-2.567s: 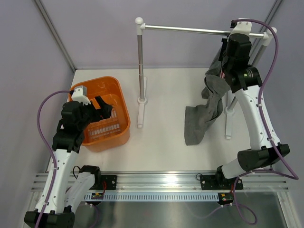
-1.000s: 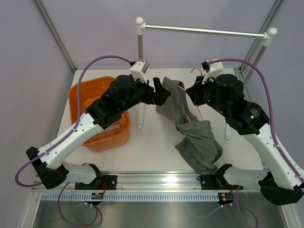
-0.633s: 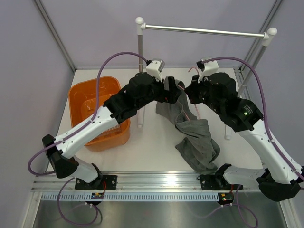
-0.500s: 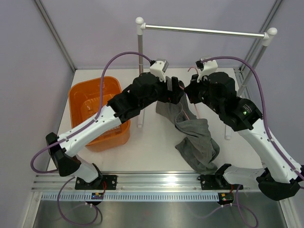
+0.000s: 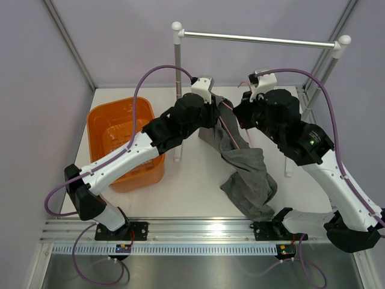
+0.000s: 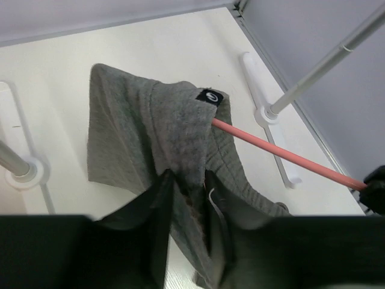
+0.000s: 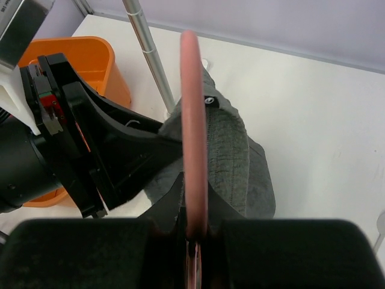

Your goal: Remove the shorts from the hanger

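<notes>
So in the top view, the left claw (image 5: pixel 218 115) has gone from wide open and at the edge of the cloth a second ago to clamped on the top of the shorts (image 5: pixel 248 174), which are now bunched into a narrower strip. The right claw (image 5: pixel 239 115) hasn't budged and is shut on the hanger (image 5: pixel 230 133). The shorts trail from centre towards 5 o'clock, their low end near the table (image 5: pixel 198 180) front edge, with bare room at 7 o'clock between them and the basket (image 5: pixel 91 129). Count: two arms, one pair of shorts, one hanger, one basket, one rail (image 5: pixel 258 40). In the left wrist view, a fold of grey cloth is pinched between the fingers and the pink bar pokes out towards 4 o'clock. In the right wrist view, the pink wire runs straight up from the closed jaws, with the shorts draped over it.
</notes>
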Motion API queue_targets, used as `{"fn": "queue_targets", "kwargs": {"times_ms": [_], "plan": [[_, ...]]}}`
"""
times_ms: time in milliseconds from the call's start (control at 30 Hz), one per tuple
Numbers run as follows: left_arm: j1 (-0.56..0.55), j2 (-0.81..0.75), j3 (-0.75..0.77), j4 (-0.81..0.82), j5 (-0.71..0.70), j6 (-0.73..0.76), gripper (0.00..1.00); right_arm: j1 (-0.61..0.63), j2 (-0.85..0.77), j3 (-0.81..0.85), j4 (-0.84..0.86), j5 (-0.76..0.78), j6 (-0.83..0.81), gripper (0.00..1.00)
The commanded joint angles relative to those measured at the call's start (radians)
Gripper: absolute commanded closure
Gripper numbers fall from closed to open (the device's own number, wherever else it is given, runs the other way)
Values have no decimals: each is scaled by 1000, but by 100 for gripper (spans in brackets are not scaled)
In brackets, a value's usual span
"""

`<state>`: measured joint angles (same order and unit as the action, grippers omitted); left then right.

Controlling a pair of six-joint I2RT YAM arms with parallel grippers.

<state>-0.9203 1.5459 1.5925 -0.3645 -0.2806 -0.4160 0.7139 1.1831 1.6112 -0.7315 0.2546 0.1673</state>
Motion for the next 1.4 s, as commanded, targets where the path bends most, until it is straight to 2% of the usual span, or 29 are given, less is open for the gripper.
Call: {"fn": "queue_targets", "kwargs": {"times_ms": [0,33,133,500,767,900,1100,1333,1367], "plan": [[-2,-1,34,71,-130,48,75,18,-16,46,43,35,-9,100],[-2,0,37,75,-147,57,84,21,-19,46,37,31,-8,100],[3,13,72,61,-219,89,100,30,-34,33,29,23,-2,100],[101,100,145,32,-296,108,100,68,-109,4,-5,8,14,100],[162,135,139,52,-252,146,100,70,-137,-2,-14,-18,20,100],[182,148,164,51,-157,146,100,73,-149,-8,-14,1,17,100],[175,83,63,85,47,128,100,71,-139,-7,32,72,-15,100],[40,-116,-88,130,176,212,100,73,-96,-13,127,213,-84,100],[26,-138,-107,131,229,242,100,71,-83,-13,142,228,-92,100]]}}
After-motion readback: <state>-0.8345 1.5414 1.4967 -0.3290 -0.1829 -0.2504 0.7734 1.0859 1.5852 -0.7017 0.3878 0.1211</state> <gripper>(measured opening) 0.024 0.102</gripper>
